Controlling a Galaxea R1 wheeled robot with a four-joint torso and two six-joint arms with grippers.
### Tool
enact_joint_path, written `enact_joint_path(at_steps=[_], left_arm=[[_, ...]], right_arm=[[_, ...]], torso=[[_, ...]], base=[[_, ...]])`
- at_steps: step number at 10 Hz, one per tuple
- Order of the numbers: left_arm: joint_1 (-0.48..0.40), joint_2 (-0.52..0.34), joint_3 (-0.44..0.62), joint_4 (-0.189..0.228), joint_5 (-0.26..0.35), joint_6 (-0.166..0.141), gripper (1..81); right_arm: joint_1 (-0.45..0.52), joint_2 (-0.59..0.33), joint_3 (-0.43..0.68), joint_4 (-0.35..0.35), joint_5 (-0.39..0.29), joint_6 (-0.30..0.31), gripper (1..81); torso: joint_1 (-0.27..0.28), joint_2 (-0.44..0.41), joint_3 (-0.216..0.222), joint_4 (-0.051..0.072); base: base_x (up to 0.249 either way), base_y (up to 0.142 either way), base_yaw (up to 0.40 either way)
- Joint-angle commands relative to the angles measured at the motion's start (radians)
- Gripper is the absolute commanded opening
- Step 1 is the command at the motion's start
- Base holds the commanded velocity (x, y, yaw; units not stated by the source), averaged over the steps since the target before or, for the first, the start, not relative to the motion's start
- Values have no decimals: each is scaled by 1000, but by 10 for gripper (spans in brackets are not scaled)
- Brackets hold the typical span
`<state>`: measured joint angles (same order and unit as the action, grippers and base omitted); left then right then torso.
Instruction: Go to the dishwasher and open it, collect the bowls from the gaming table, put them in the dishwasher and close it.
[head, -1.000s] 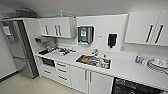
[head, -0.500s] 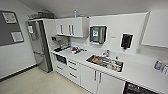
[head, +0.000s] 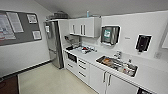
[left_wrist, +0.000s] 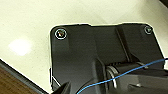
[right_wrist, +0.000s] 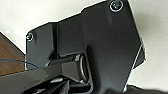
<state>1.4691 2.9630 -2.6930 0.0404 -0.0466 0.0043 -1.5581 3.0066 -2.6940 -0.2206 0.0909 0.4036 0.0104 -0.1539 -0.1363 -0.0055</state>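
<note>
The bowls and the gaming table are out of view. In the head view I face a white kitchen run with a counter (head: 150, 75) and a sink (head: 100, 59) holding dishes. A dark sliver (head: 143, 91) sits under the counter at the lower right edge; I cannot tell whether it is the dishwasher. Both wrist views look down past my own dark plate at pale floor (left_wrist: 25, 22), with a strip of brown wood floor (left_wrist: 11, 83) beside it.
A tall steel fridge (head: 53, 43) stands at the left end of the run, with a noticeboard (head: 18, 27) on the left wall. White wall cupboards (head: 83, 26), a towel dispenser (head: 110, 35) and drawers (head: 81, 67) line the kitchen. Pale floor (head: 50, 80) stretches ahead.
The camera has turned left: the fridge and counter have slid rightward in the picture and the noticeboard has come into view.
</note>
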Motion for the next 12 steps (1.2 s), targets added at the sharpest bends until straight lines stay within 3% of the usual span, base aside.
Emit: enact_joint_path(at_steps=[1, 4, 8, 12], left_arm=[[-56, -21, 1, -7, 48, 6, 811], [-54, -28, 19, 6, 48, 8, 811], [-42, -108, 111, -1, 44, 8, 811], [-42, -110, 114, 4, 36, 10, 811]], right_arm=[[42, -153, 266, -8, 44, -2, 811], [37, -124, 229, -20, 43, -3, 811], [36, -130, 221, -26, 41, -3, 811], [35, -125, 220, -40, 43, -3, 811]], torso=[[0, 0, 0, 0], [0, 0, 0, 0], [0, 0, 0, 0], [0, 0, 0, 0]], base=[[0, 0, 343], [0, 0, 342], [0, 0, 343], [0, 0, 342]])
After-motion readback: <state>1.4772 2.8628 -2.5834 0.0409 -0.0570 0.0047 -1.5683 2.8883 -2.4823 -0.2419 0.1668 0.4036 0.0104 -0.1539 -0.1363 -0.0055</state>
